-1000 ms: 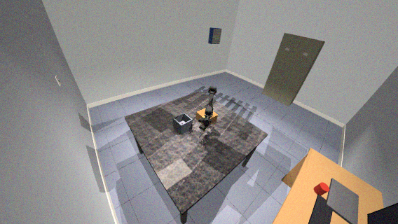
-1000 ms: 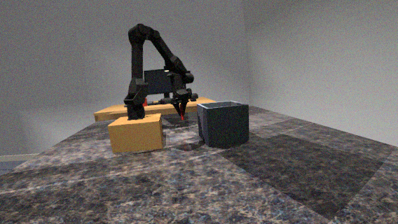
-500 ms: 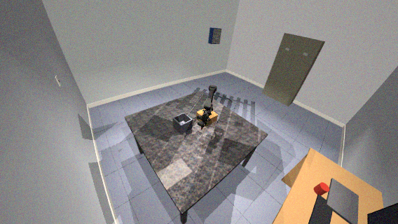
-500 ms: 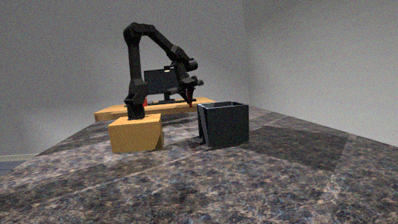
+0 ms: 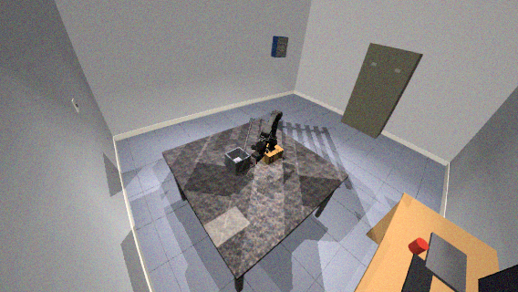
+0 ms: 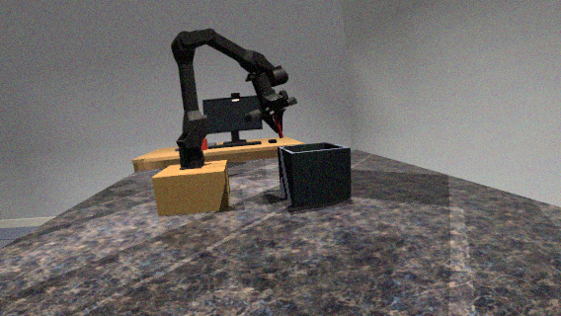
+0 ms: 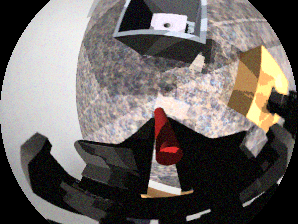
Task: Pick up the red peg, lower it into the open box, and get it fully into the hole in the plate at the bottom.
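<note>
So the pincer [image 5: 256,160] [image 6: 280,129] [image 7: 160,120] is clamped on the red peg [image 6: 280,126] [image 7: 166,137], nothing fancy. In the wrist view the peg sits right between the two dark fingers, with one end poking out past the tips toward the bench [image 5: 274,201] [image 6: 316,257] [image 7: 120,80] and the fatter-looking end facing the camera. From the exterior view it's a thin red sliver under the wrist, leaning a bit rather than dead upright, and its low end is up off the bench.

The open box [image 5: 238,165] [image 6: 318,175] [image 7: 160,44] stands on the bench, and the peg is outside it, near the rim on the side toward the arm [image 5: 272,130] [image 6: 188,84]. Peg and box look apart to me. Down inside the box you can see the pale plate [image 5: 237,159] [image 7: 169,22] with a dark round hole [image 7: 167,25] in it, so yeah, the peg isn't in there.

The arm itself is bent over from its yellow-orange block [image 5: 274,156] [image 6: 190,190] [image 7: 250,87], which is also on the bench, just off to the side of the box.

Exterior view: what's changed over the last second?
The gripper has moved up and across toward the open box, carrying the red peg. No new grasp or release visible. The box and the yellow block under the arm stayed put.
</note>
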Robot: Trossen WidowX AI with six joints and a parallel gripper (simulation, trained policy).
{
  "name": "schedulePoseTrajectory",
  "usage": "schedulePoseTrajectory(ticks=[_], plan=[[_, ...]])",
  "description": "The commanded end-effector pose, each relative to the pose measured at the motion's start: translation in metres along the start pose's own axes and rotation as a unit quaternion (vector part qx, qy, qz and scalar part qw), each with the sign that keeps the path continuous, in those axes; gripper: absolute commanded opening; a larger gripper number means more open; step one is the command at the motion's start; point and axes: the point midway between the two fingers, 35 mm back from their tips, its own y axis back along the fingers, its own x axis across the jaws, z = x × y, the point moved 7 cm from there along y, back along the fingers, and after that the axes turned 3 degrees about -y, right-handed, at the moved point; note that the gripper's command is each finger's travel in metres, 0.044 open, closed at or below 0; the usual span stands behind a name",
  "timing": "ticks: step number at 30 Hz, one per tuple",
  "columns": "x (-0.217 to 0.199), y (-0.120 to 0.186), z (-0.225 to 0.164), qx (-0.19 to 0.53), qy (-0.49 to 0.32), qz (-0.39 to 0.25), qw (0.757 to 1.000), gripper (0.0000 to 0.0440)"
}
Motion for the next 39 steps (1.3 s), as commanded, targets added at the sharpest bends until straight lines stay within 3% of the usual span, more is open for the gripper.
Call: schedulePoseTrajectory(ticks=[1, 39], plan=[[0.006, 0.007, 0.014, -0.012, -0.001, 0.005, 1.000, 0.0000], [0.014, -0.005, 0.127, -0.054, -0.035, -0.067, 0.996, 0.0000]])
